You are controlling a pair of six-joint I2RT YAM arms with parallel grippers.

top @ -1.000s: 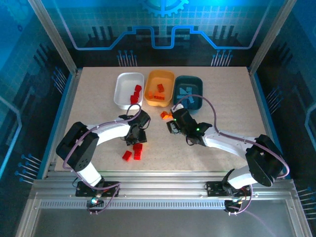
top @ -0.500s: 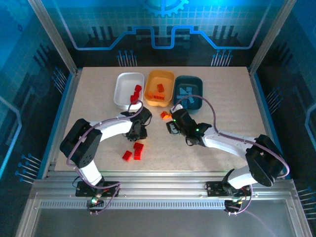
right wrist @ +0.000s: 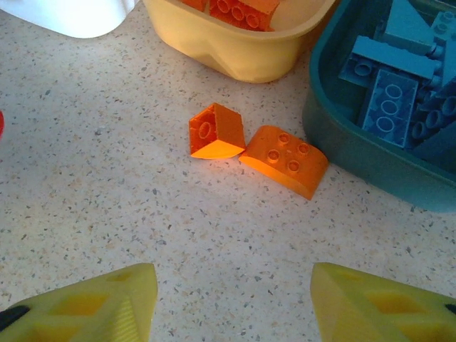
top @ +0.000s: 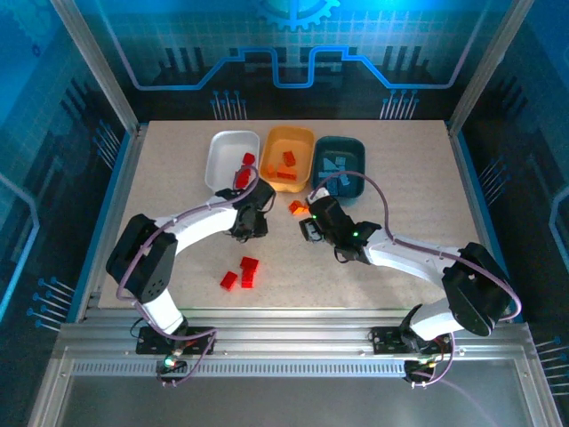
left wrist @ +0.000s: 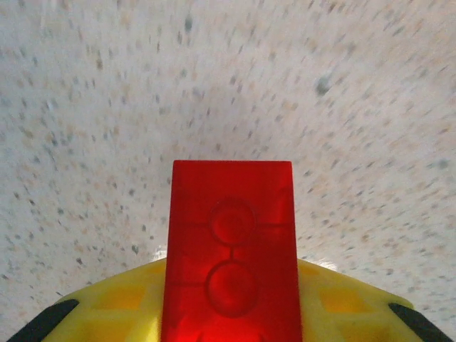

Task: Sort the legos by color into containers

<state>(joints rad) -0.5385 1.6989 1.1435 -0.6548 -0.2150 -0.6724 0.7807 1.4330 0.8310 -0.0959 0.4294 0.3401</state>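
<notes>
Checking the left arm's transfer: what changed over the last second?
The left gripper, shut on a red brick, moved from above the loose red bricks toward the white tub. The right gripper, open, the two orange bricks ahead of it and the loose red bricks stayed put.

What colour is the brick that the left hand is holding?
Red: the small studded plastic brick in the left hand, clearest in the left wrist view.

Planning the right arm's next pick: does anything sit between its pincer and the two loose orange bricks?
Nothing visible does. Bare table separates the open right pincer from the orange bricks, lying just short of the orange tub.
</notes>
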